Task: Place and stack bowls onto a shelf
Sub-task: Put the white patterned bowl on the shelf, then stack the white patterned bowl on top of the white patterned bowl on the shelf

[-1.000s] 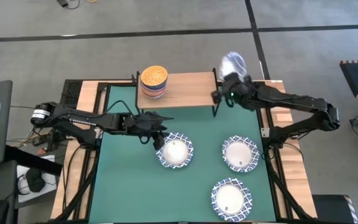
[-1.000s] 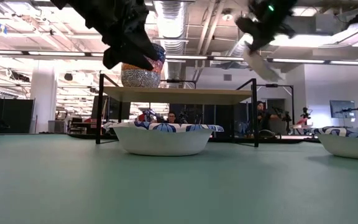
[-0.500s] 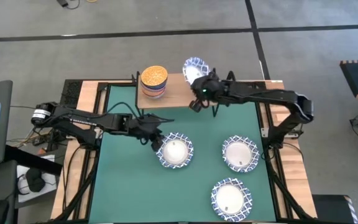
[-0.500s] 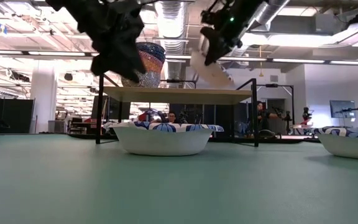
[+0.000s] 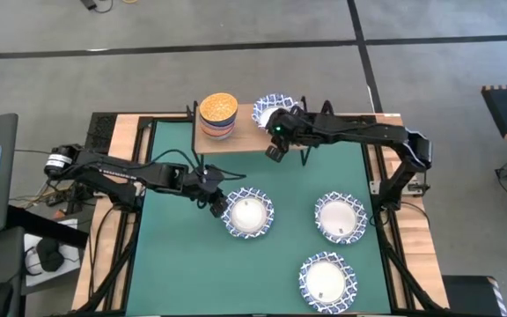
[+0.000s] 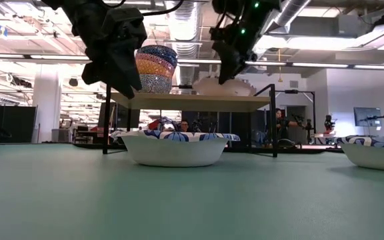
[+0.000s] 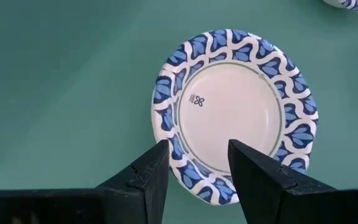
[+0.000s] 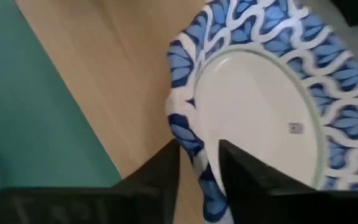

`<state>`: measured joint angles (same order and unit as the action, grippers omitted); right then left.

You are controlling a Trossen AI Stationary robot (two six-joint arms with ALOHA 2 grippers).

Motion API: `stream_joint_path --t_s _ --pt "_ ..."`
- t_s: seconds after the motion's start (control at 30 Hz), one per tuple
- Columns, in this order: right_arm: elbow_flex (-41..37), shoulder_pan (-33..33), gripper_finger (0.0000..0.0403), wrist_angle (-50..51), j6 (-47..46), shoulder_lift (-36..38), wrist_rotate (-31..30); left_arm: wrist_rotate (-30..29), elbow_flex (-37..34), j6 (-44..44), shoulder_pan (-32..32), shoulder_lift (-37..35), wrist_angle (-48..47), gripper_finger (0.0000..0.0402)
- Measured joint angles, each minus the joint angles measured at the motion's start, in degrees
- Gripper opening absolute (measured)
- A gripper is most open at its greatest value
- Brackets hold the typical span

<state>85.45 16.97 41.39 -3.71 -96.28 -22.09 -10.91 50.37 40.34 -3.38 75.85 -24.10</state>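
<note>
Green table (image 5: 174,264), wooden shelf (image 5: 245,141) at rear. Right gripper (image 5: 274,132): fingers opening around rim of white bowl (image 5: 269,107), now lowered onto shelf from overhead, apparently seated beside stacked small bowls (image 5: 217,114); release under way. Left gripper (image 5: 217,202): jaws apart, descended over next bowl (image 5: 248,214). Two more bowls wait.

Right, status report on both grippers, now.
Right gripper opening on white bowl, over shelf. Left gripper open above white table bowl. Small-bowl stack on shelf. Nothing blocking.
</note>
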Motion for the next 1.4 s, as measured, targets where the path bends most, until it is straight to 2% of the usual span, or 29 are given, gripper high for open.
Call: stream_joint_path --t_s 0.17,0.3,0.57,0.83,0.97,1.2,1.3,1.4 --pt "0.0 -0.12 0.0205 -0.23 -1.02 4.41 -0.06 -1.83 0.0 -0.86 0.0 1.3 -0.95 0.0148" --pt "0.0 -0.48 0.0235 0.06 -4.98 8.87 -0.1 -0.77 0.0 -1.52 0.02 4.88 -0.61 0.0148" --pt "0.04 -4.7 0.0239 4.6 -16.22 16.82 -0.11 2.92 0.0 -0.15 0.0 13.03 -0.4 0.0148" --pt "0.03 -12.77 0.0239 13.03 -27.39 18.37 -0.31 6.69 0.0 0.71 0.02 18.48 2.13 0.0145" --pt "0.0 -16.81 0.024 15.11 -31.66 18.22 -0.34 6.59 0.0 1.31 0.02 18.62 2.22 0.0115" --pt "0.0 -23.33 0.0236 16.43 -36.39 18.22 -0.46 7.78 0.0 0.59 -0.05 17.88 3.32 0.0012" --pt "-0.83 -26.64 0.0231 18.16 -37.96 18.24 -0.28 7.61 0.0 0.05 -0.5 16.38 4.66 0.0005" --pt "-4.1 -29.57 0.0227 17.25 -43.41 18.19 0.08 5.97 0.59 -0.37 -1.26 14.16 4.16 0.0001"
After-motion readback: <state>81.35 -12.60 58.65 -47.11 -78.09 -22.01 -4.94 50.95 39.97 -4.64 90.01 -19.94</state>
